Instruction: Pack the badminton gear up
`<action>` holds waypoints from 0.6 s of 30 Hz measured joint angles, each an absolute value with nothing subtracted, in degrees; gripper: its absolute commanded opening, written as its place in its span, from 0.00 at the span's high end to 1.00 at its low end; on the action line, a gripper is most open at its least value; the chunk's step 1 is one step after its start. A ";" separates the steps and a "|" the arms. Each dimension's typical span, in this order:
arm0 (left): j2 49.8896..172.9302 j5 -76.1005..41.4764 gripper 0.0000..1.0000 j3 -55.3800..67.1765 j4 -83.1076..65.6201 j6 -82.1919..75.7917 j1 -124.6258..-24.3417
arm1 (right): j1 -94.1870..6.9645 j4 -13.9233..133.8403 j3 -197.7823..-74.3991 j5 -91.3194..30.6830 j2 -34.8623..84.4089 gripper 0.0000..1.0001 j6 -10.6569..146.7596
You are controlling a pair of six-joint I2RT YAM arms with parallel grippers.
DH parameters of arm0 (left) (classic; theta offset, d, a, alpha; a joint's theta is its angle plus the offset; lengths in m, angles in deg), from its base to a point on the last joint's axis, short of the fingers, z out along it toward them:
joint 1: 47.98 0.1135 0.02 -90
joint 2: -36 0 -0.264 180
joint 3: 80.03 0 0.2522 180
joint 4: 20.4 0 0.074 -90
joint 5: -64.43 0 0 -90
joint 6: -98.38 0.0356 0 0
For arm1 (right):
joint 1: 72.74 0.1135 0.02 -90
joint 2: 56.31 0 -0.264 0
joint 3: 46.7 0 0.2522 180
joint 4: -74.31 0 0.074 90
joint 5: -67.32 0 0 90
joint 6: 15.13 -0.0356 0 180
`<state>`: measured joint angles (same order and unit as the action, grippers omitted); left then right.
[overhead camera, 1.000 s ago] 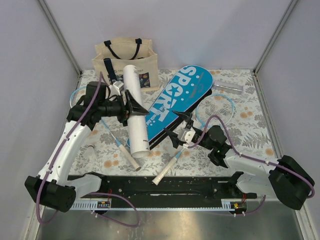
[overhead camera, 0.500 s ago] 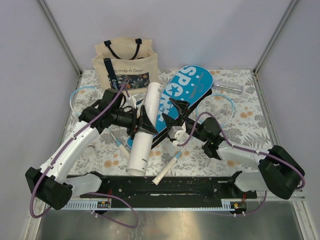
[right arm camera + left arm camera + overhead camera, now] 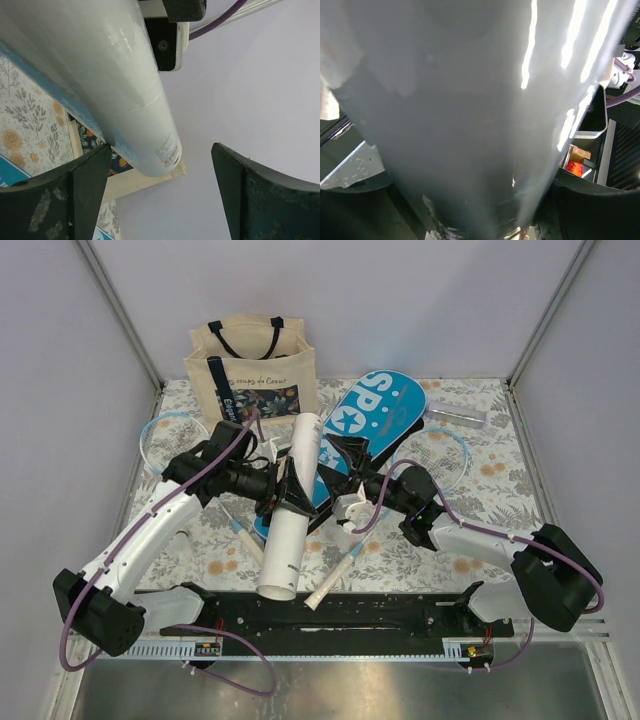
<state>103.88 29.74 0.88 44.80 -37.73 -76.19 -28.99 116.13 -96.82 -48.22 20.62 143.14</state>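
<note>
My left gripper [image 3: 290, 487] is shut on the white tube [image 3: 293, 502] and holds it slanted above the table; the tube fills the left wrist view [image 3: 470, 100]. My right gripper [image 3: 338, 456] is open, right beside the tube's upper part. In the right wrist view the tube's end [image 3: 110, 85] lies by the left finger [image 3: 85, 195], with a wide gap to the right finger. The blue SPORT case [image 3: 385, 408] lies under both grippers. One racket [image 3: 161, 430] lies at the left, the other racket [image 3: 435, 455] at the right, handles toward me.
The beige tote [image 3: 255, 365] with black straps stands at the back left, and its edge shows in the right wrist view [image 3: 145, 181]. A clear flat packet [image 3: 455, 417] lies at the back right. A black rail [image 3: 330, 612] runs along the near edge.
My left arm has carried the tube toward me over the case and swung its top to the right. My right gripper has moved up and left to the tube.
</note>
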 measured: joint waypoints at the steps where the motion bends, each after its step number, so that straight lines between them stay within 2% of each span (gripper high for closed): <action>1: 103.97 29.87 0.49 0.88 45.00 -37.71 -76.19 | -29.01 115.73 -96.82 -48.65 20.62 0.09 143.51; 18: 105.50 33.43 0.48 1.65 45.52 -36.44 -78.55 | -28.51 112.69 -98.19 -55.67 21.78 0.08 146.72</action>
<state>105.50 33.43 1.65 45.52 -36.44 -78.55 -28.51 112.69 -98.19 -55.67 21.78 146.72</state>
